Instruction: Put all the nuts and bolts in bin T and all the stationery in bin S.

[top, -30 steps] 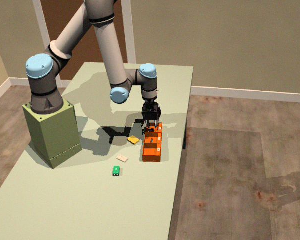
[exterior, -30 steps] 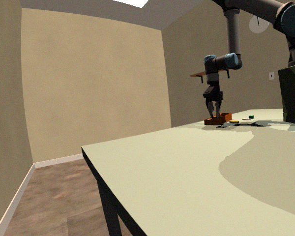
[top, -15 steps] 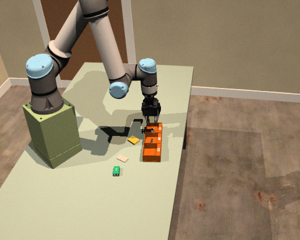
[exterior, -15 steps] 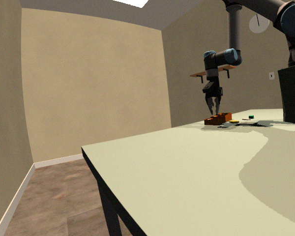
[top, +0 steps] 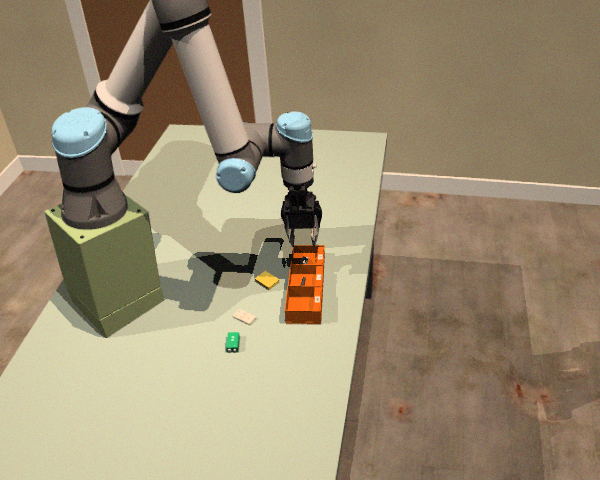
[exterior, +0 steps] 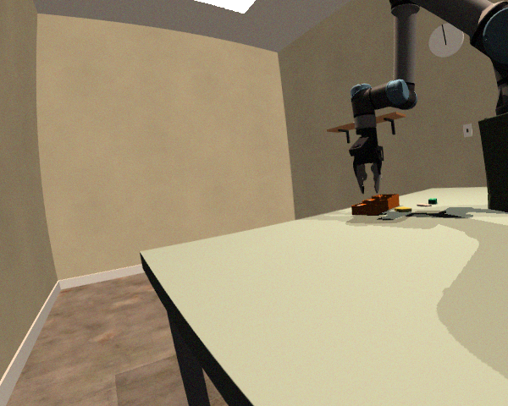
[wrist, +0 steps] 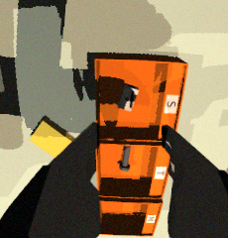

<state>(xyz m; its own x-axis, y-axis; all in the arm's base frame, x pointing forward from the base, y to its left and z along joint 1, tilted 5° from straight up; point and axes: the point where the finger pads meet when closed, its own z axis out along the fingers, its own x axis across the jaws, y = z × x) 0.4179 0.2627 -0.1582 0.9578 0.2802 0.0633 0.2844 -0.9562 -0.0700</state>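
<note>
Behind the pale green table there are plain tan walls, with white baseboard along the brownish, stained floor. One wall carries a round clock and an orange-brown shelf. A bright white panel is in the grey ceiling.

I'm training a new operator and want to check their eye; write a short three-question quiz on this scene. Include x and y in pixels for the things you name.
1. Multiple choice: the bolt (top: 303, 281) (wrist: 125, 158) lies in which bin? A) S B) T (top: 305, 279) (wrist: 109, 159) C) M
2. True or false: the gripper (top: 303, 243) (exterior: 369, 192) (wrist: 130, 125) has an object between its fingers.
3. Fill in: on the table (top: 186, 403) (exterior: 289, 283), beside the bins, the yellow block (top: 266, 280) (exterior: 403, 210) (wrist: 51, 139) lies nearer to them than the ____ block (top: 232, 341) (exterior: 432, 200) with two round ends.

Key: 1. B; 2. False; 3. green
</note>
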